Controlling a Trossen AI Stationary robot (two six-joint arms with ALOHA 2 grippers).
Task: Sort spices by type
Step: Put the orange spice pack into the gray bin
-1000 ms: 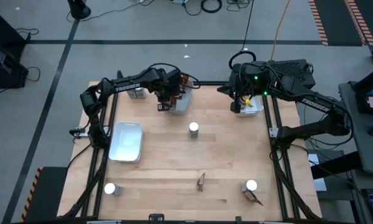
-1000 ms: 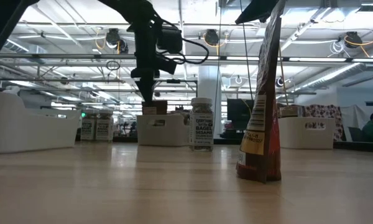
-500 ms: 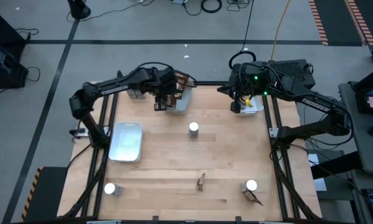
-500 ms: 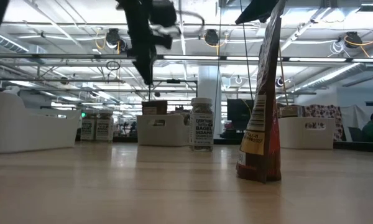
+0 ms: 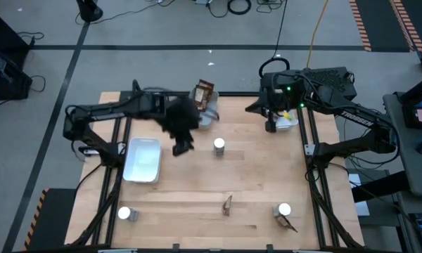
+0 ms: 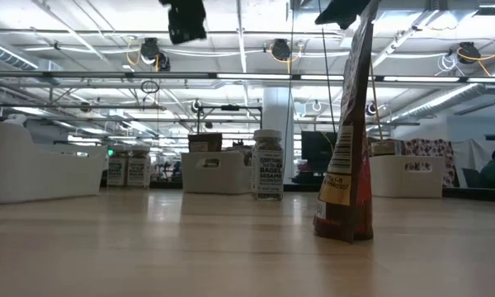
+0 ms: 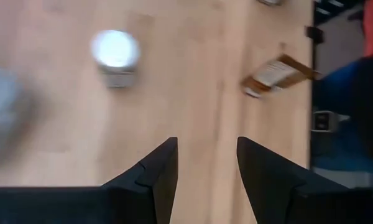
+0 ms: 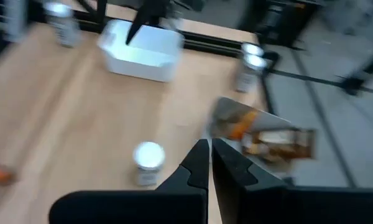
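At the left of the overhead frame lies an empty grey tray (image 5: pixel 143 159), with a white-capped jar (image 5: pixel 125 213) in the lower-left corner of the table (image 5: pixel 197 179). A second ago the left gripper (image 5: pixel 180 146) was low over the white bin (image 5: pixel 206 116) at the upper middle; it has since lifted away and swung down-frame, and now hangs above bare wood just right of the tray, fingers (image 7: pixel 158 171) parted with nothing between them. A brown packet (image 5: pixel 203 92) stands in that bin, so I judge one packet has just been dropped off and the arm is free for its next pick. Closest to it is the jar (image 5: pixel 219 145) at centre frame, with open wood all round, an easy approach. Lower middle, another packet (image 5: pixel 228 204) stands on edge; lower right, a jar (image 5: pixel 283 209) touches a packet (image 5: pixel 288 225), close to the table's front edge, so that pair leaves less room. At the upper right the right gripper (image 5: pixel 271 125) is starting to move, closed and empty, beside the corner bin (image 5: pixel 287 121).
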